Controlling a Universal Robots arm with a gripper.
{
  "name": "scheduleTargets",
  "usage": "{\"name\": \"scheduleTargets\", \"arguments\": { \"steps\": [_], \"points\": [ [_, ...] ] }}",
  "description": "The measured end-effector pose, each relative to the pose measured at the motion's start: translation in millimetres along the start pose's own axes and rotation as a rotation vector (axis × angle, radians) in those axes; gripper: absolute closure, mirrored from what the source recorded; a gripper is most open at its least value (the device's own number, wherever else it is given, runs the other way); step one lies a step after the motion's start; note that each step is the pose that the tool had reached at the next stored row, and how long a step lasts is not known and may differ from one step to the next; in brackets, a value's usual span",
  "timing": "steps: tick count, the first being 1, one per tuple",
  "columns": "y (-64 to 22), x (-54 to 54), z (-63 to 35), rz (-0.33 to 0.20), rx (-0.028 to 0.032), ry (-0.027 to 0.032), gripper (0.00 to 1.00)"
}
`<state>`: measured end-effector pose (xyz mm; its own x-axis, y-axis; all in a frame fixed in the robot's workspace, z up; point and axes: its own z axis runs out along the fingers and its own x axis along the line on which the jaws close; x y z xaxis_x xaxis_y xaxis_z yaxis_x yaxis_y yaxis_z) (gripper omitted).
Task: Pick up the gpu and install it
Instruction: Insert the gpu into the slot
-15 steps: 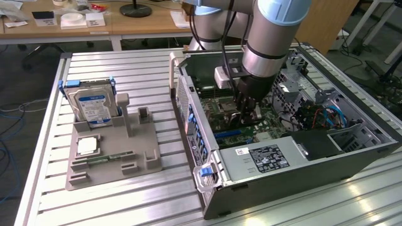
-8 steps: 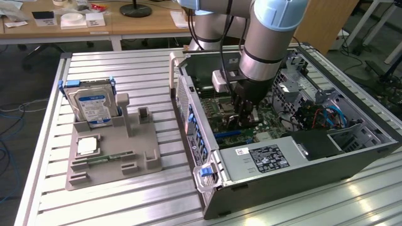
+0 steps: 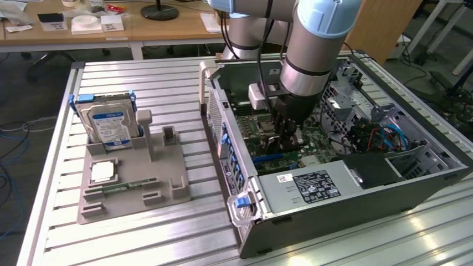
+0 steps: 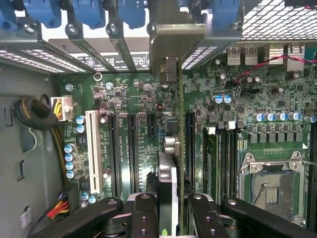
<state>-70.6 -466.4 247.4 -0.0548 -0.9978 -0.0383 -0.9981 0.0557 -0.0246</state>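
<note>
Motherboard [image 4: 148, 144] green, with black slots and one white slot [image 4: 92, 151]. Gpu [image 4: 181, 148] edge-on: thin green strip, silvery-grey bracket [image 4: 168, 44] at its far end. End effector [image 4: 168, 218] black. Case [image 3: 355, 213] dark grey, blue clips [image 4: 89, 12] along the rear, blue cables [image 3: 391, 136] inside. Hard drive [image 3: 109, 124] silver, blue-white label. Holder [image 3: 129, 183] beige-grey. Tabletop [image 3: 148, 83] ribbed silver. Arm [image 3: 318, 39] grey with light-blue cap.

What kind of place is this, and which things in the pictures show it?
Probably a robotics lab set up for computer assembly: an open computer case lies on an aluminium-profile table, a grey parts fixture holds a hard drive, and office desks stand behind.
</note>
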Motion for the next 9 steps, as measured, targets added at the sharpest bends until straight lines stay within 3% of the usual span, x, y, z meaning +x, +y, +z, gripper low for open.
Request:
{"name": "scheduleTargets", "arguments": {
  "steps": [2,9],
  "points": [
    [0.3,0.0,0.5,0.0,-0.0033,0.0,0.72],
    [3.0,-0.2,9.4,0.0,-0.0036,-0.0015,0.72]
  ]
}}
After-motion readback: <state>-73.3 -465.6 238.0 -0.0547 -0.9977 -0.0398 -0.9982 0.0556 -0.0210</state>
